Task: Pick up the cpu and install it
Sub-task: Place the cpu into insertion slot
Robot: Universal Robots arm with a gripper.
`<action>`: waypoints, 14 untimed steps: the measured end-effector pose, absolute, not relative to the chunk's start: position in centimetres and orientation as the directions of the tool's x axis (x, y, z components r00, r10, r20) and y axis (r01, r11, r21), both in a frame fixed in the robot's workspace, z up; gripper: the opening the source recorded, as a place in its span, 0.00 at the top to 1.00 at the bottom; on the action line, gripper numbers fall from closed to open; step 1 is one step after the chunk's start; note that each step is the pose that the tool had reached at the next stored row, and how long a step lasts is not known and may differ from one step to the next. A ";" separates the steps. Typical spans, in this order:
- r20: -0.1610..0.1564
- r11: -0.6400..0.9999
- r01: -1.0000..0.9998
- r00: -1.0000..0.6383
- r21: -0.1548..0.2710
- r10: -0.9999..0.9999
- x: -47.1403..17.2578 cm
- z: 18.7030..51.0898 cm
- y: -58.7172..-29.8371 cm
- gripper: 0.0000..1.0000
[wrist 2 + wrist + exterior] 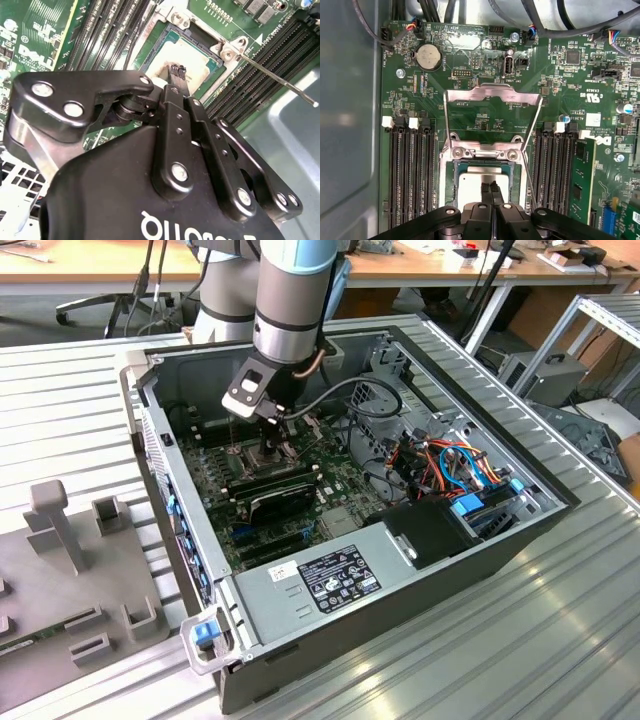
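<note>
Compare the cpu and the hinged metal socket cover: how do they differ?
The cpu lies flat in the socket; the cover stands tilted open. The cpu is a solid dull tan face; the cover is a shiny silver frame with an open middle. Both are roughly square.

The hand [490, 187], fingers pressed together, sits over the cpu [472, 182] lying flat in the open socket [448, 200], its metal frame [492, 95] raised.
</note>
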State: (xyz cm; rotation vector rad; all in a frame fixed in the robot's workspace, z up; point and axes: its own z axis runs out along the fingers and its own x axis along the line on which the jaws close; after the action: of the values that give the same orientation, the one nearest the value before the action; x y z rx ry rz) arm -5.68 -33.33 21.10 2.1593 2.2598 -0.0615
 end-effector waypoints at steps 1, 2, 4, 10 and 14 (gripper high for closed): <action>-0.038 0.046 0.999 -0.046 -0.018 0.998 -5.7 21.0 -33.3 0.89; -0.038 0.046 0.999 -0.047 -0.018 0.998 -5.7 20.9 -33.3 0.89; -0.038 0.047 0.999 -0.047 -0.018 0.998 -5.7 20.8 -33.3 0.89; -0.039 0.047 0.999 -0.048 -0.018 0.998 -5.7 20.6 -33.3 0.89; -0.038 0.047 0.999 -0.047 -0.018 0.998 -5.7 20.5 -33.3 0.89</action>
State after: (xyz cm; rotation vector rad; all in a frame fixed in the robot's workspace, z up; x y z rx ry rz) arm -5.69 -33.33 20.54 2.1573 2.2616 -0.0617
